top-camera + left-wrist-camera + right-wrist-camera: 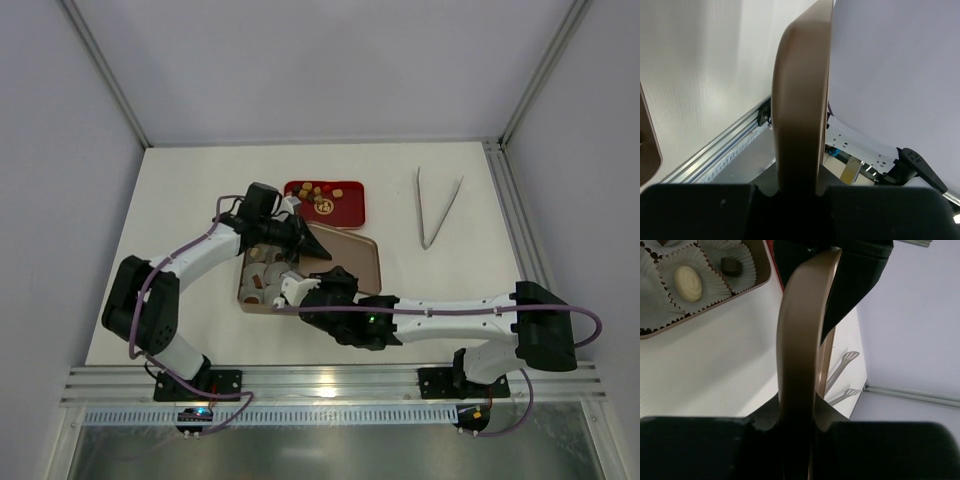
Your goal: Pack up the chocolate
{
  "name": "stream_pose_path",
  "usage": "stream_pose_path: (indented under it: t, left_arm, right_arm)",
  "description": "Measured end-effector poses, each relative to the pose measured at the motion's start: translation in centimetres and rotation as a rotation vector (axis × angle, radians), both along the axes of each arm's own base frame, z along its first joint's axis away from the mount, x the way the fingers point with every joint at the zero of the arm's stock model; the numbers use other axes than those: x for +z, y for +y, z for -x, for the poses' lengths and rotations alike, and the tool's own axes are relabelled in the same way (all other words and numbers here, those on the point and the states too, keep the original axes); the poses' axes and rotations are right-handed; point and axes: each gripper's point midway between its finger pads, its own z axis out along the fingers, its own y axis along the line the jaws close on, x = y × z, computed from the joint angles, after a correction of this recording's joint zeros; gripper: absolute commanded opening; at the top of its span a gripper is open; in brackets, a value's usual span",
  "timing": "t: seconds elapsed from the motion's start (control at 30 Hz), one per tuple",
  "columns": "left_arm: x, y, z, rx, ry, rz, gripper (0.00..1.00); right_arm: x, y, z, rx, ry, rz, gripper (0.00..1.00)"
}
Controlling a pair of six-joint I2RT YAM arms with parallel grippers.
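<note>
Both grippers hold the tan tin lid [350, 262], held up nearly flat, partly over the tin base [247, 296]. My left gripper [305, 241] is shut on the lid's left edge [801, 100]. My right gripper [326, 291] is shut on its near edge [799, 340]. The base holds white paper cups; a cream chocolate [688, 282] and a dark chocolate [731, 265] sit in two of them. Several loose chocolate pieces [311, 190] lie on a red tray [352, 213] behind the tin. The arms hide much of the base in the top view.
Metal tongs [438, 208] lie on the white table at the back right and also show in the right wrist view [840, 371]. An aluminium rail [330, 385] runs along the near table edge. Grey walls close the back and sides.
</note>
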Motion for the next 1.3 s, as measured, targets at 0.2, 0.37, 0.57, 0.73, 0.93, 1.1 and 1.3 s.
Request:
stream_pose_path:
  t: [0.2,0.37,0.57,0.73,0.93,1.1,1.3]
  left_arm:
    - [0.5,0.3,0.2,-0.004,-0.021,0.006,0.51]
    - [1.1,0.6,0.3,-0.018,-0.064,0.012,0.80]
    - [0.9,2.2,-1.4,0.028,-0.099,-0.022,0.88]
    - [1.5,4.3,-4.1,0.096,-0.152,-0.045,0.88]
    - [2.4,7.2,-7.7,0.177,-0.234,-0.096,0.76]
    - [0.9,12.7,-10.1,0.299,-0.293,-0.301,0.53]
    - [-1.1,20.9,-9.3,0.466,-0.327,-0.620,0.38]
  right_arm:
    - [0.5,0.2,-0.4,-0.022,-0.038,0.014,0.04]
    - [1.0,-0.2,-0.7,-0.042,-0.062,0.027,0.04]
    - [1.6,-1.0,-0.7,-0.068,-0.080,0.029,0.04]
    - [2.7,-2.4,-0.5,-0.101,-0.082,0.000,0.04]
    - [3.6,-3.5,0.1,-0.147,-0.035,-0.072,0.04]
    - [5.7,-3.0,0.3,-0.174,0.095,-0.242,0.04]
    - [7.5,-3.8,-1.4,-0.229,0.332,-0.589,0.04]
